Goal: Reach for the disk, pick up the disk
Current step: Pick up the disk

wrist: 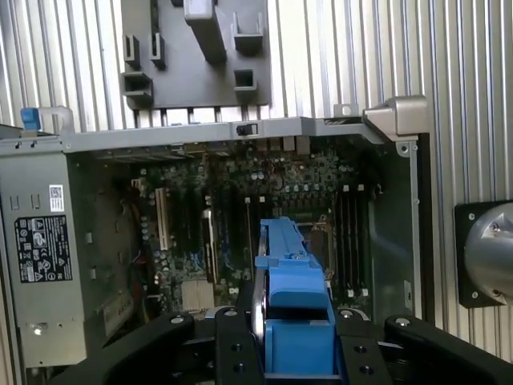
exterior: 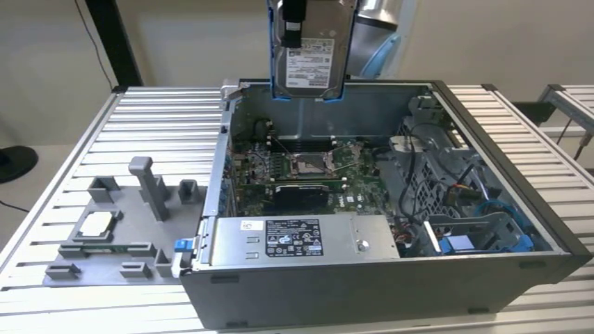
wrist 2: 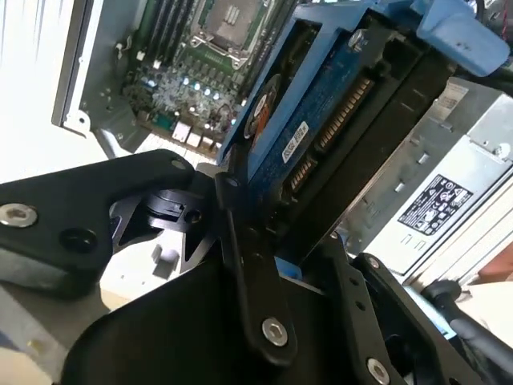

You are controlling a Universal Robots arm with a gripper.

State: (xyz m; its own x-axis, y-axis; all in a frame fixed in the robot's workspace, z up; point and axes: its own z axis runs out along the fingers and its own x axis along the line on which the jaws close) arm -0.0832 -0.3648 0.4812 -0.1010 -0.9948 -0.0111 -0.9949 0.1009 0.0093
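Item: disk (exterior: 312, 59), silver, with a white label and blue bracket, standing on edge and gripped between the black fingers (wrist 2: 250, 273), which are closed against it from either side. Directly below the fingers: open computer case (exterior: 519, 209), with its green motherboard (exterior: 307, 167) exposed and a silver power supply box (exterior: 297, 240) along one wall. Well apart from the fingers, beside the case: grey fixture plate (exterior: 111, 236), lying on the slatted metal surface (exterior: 158, 118).
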